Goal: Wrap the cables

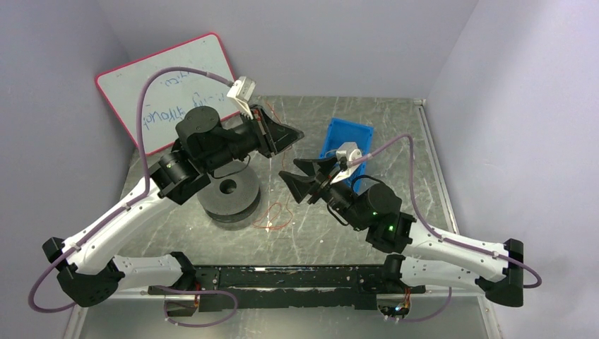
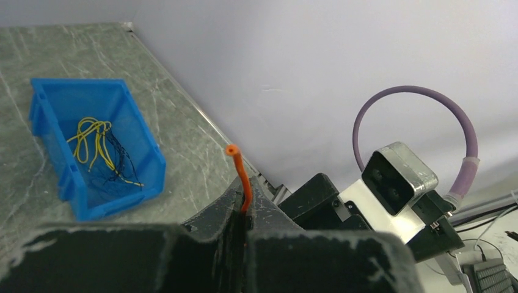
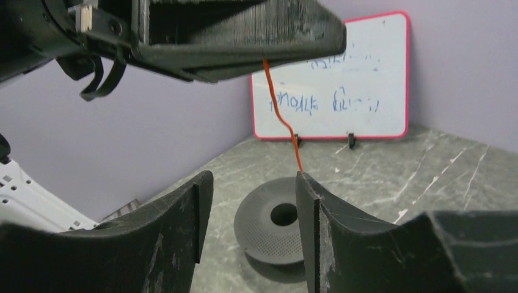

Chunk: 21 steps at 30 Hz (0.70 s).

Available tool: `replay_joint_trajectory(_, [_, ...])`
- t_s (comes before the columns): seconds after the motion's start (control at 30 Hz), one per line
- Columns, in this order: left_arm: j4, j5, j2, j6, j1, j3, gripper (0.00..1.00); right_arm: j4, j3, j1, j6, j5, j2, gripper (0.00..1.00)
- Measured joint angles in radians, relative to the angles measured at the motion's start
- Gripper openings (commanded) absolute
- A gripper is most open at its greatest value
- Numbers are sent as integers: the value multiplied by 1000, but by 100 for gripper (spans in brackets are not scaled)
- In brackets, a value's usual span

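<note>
Beside the spool point(image 1: 228, 194), I read the left gripper point(image 1: 293, 134) clamped on a cable point(image 2: 242, 177), seemingly hanging spoolward; right gripper point(image 3: 253, 183) parted.

The surface point(image 1: 318, 236) is showing grey, marbled and scuffed, catching a dull sheen. The blue bin point(image 2: 149, 162) is gleaming like smooth moulded plastic. The spool point(image 3: 256, 223) is looking matt and finely grained. The right hand point(image 3: 251, 183) is showing matt black, rough-edged plastic, and the orange cable point(image 2: 242, 177) is looking smooth and rubbery.

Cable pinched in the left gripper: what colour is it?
Orange-red; the cable shows best in the left wrist view.
</note>
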Motion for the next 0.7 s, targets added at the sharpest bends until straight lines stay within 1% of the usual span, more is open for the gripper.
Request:
replay_joint_trajectory(0.4, [53,64,-34,-60,0,-52,7,203,13,0,-145,19,96,56])
replay_joint_trajectory(0.5, [60,78,-34,-72,0,-71,7,237,14,0,-169,19,119,53])
replay_joint_trajectory(0.57, [60,87,-34,-79,0,-75,7,257,14,0,-182,18,130,46])
replay_joint_trajectory(0.7, [64,94,-34,-86,0,-76,7,284,16,0,-199,13,148,20])
